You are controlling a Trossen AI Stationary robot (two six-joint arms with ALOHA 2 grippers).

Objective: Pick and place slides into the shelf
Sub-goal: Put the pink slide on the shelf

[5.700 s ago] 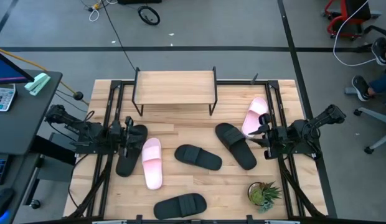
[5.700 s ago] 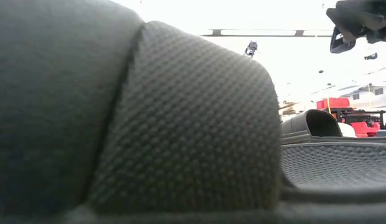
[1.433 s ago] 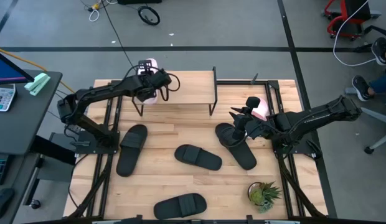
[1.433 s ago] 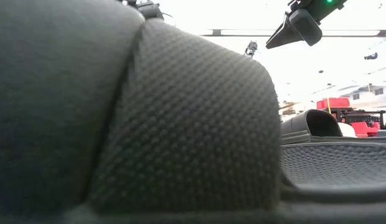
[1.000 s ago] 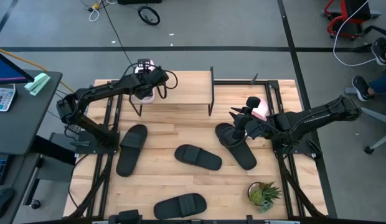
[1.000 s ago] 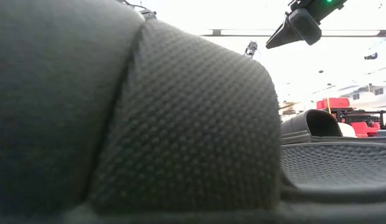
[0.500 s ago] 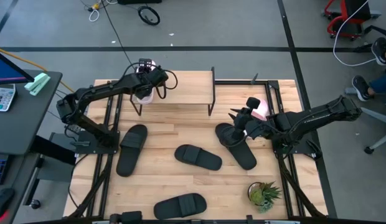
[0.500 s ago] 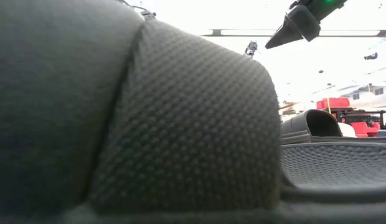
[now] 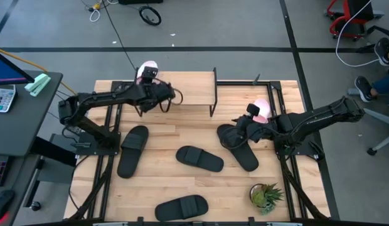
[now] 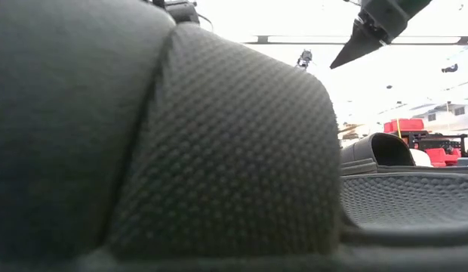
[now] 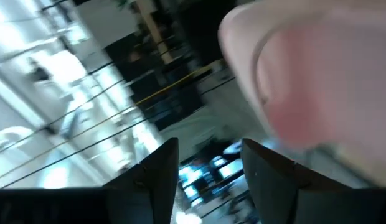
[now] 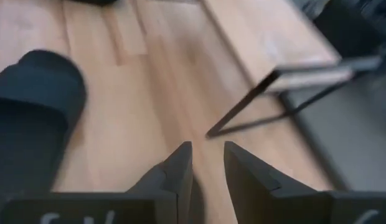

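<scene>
In the high view my left gripper (image 9: 152, 86) is at the left end of the shelf (image 9: 188, 88), open and just short of a pale pink slide (image 9: 146, 69) that rests on the shelf's far-left corner and sticks out past its far edge. The left wrist view shows that slide (image 11: 305, 81) beyond the parted fingers. My right gripper (image 9: 236, 127) hovers, narrowly open, over the far end of a black slide (image 9: 239, 148). The second pink slide (image 9: 261, 110) lies behind it, partly hidden. Three more black slides (image 9: 132, 150) (image 9: 199, 159) (image 9: 182, 207) lie flat on the table.
A potted plant (image 9: 265, 196) stands near the table's near right corner. The low view is almost filled by a black slide's strap (image 10: 181, 151) right in front of the camera. The shelf's thin black legs (image 12: 274, 99) stand beyond my right gripper (image 12: 207, 165). Bare wood shows between shelf and slides.
My left gripper has moved from over the table's left side toward the shelf's far-left corner, leaving the pink slide there. My right gripper has tipped its fingers downward and sunk a little toward the black slide under it.
</scene>
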